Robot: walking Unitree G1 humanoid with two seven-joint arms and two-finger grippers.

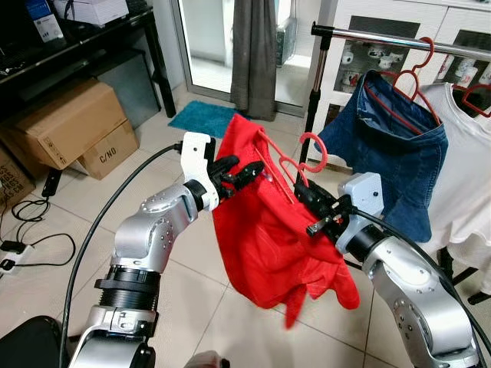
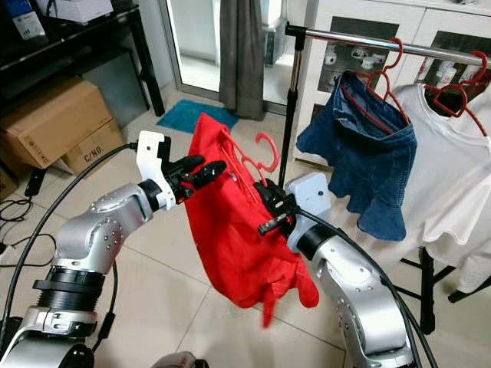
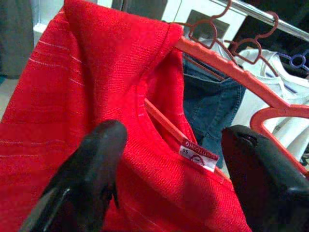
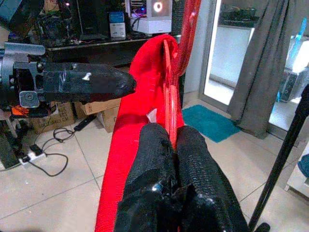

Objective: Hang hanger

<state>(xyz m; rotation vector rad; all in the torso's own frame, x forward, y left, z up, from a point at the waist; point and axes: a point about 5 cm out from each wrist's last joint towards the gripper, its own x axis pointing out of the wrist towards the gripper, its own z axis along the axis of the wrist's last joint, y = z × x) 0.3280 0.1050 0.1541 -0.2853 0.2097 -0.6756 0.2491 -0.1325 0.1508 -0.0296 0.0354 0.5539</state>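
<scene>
Pale floor tiles run back to a glass door with a grey curtain and a teal mat at its foot. On the robot's left, cardboard boxes sit under a black shelf unit, and cables trail over the floor. Ahead and to the right stands a clothes rail on a dark upright pole, in front of a white cabinet. A denim garment and a white shirt already hang there on 2 red hangers, the denim one nearest the pole — it lies just beyond the right arm.

The red hanger carries a red garment and is held in the air between the 2 arms, short of the rail and lower than it, near the pole. Its long axis slopes from high on the robot's left to lower on its right, and its hook curls up toward the rail. The cloth hangs down in a long drape below both arms.

The right claw is closed on the hanger's thin bar, fingers pressed together around it. The left claw stands open at the garment's collar — its 2 fingers spread either side of the neckline and label, one fingertip against the cloth.
</scene>
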